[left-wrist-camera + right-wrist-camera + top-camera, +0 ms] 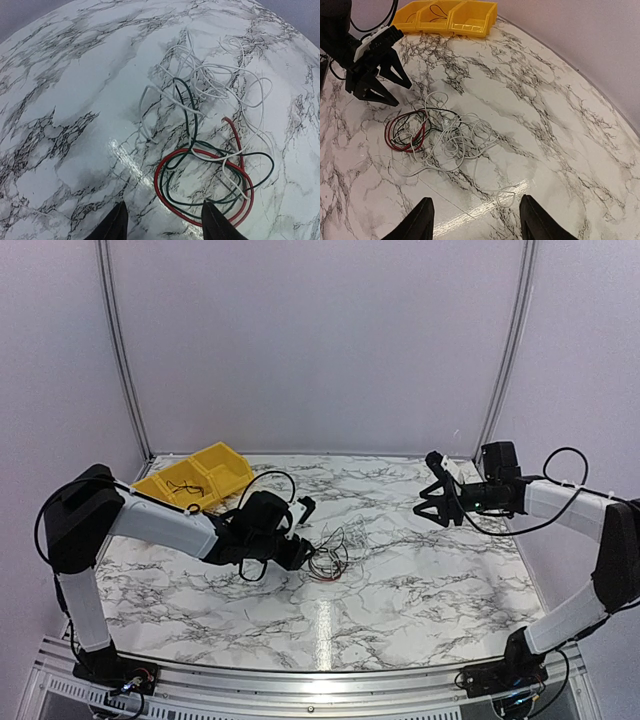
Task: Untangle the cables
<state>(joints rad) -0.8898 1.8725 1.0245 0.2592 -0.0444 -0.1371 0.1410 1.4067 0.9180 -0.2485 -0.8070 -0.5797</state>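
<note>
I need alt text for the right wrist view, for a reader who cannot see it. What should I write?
A tangle of thin white, red and dark cables lies on a marble table. The left gripper, jaws apart, stands beside the red loops; yellow bins sit at the top.

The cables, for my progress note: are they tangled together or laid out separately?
Tangled: red, dark green and white cables lie in one overlapping heap on the table, loops crossing one another.
</note>
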